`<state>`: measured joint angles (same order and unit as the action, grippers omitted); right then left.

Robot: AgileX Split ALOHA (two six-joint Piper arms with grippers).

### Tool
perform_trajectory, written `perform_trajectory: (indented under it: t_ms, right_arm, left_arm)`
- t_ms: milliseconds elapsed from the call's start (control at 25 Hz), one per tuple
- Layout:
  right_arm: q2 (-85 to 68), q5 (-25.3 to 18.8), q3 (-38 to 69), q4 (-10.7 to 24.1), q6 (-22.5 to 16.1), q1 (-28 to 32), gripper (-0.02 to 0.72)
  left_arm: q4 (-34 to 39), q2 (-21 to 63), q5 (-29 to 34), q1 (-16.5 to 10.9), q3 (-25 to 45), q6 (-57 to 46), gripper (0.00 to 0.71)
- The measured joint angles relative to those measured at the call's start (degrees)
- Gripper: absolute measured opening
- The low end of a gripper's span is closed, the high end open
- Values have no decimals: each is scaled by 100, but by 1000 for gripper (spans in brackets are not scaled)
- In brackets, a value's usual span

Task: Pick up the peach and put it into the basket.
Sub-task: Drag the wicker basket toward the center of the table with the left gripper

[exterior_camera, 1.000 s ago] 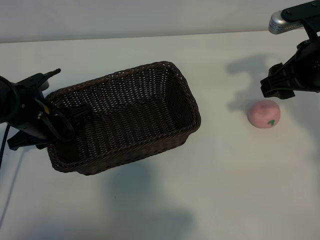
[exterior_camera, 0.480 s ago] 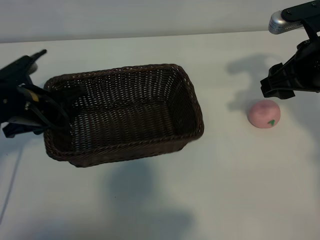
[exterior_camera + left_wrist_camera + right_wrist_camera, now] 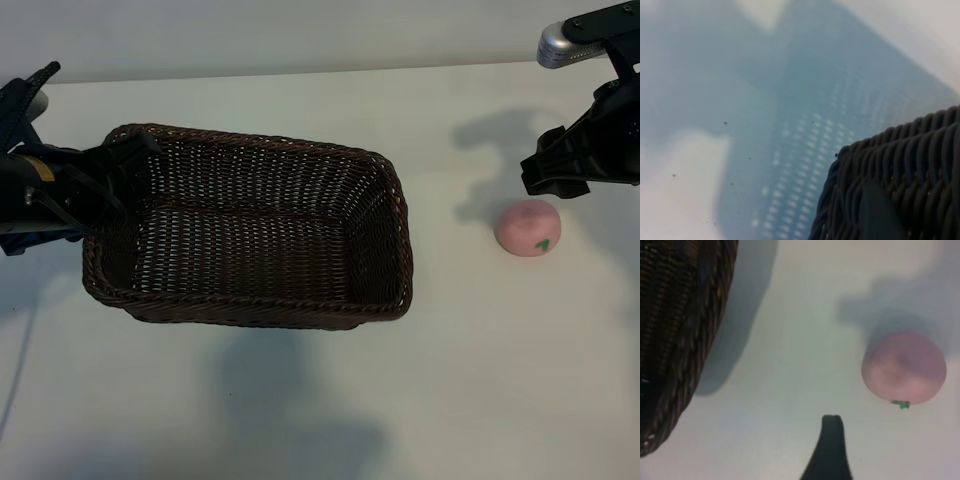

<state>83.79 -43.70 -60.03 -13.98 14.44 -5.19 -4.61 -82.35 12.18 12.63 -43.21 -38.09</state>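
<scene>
Exterior view: peach [image 3: 528,228] lies just below the wide-apart right gripper [image 3: 556,176], untouched

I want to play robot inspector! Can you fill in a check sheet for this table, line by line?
Surface: plain white table, shadows only.
Job's things: large dark brown woven wicker basket holds nothing, lifted at the left arm's end; small round pale pink peach lies on the table to its right, apart from it.
Clutter: nothing seen.
Grippers: left gripper is clamped on the basket's short rim; right gripper hangs open just behind the peach, not touching it.
Cables: thin cable runs below the left arm.
Surroundings: pale wall behind the table.
</scene>
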Motion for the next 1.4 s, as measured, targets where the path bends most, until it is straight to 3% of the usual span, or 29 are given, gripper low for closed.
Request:
perform_trajectory:
  t_ms: [360, 640, 840, 1160, 1400]
  right_arm:
    - [33, 0, 0, 0, 5, 0, 595]
    - [33, 0, 0, 0, 0, 0, 595]
    - [33, 0, 0, 0, 0, 0, 595]
    - [33, 0, 0, -11, 0, 0, 595]
    - [33, -17, 0, -17, 0, 0, 595]
  left_arm:
    - [-773, 61, -113, 0, 7, 694, 353]
    - [-1991, 61, -219, -31, 13, 1872, 353]
    - [-3144, 61, -92, -345, -39, 3099, 353]
    - [-5431, -74, 668, -1008, -585, 6064, 353]
    - [-5502, -656, 818, -1069, -777, 6686, 353]
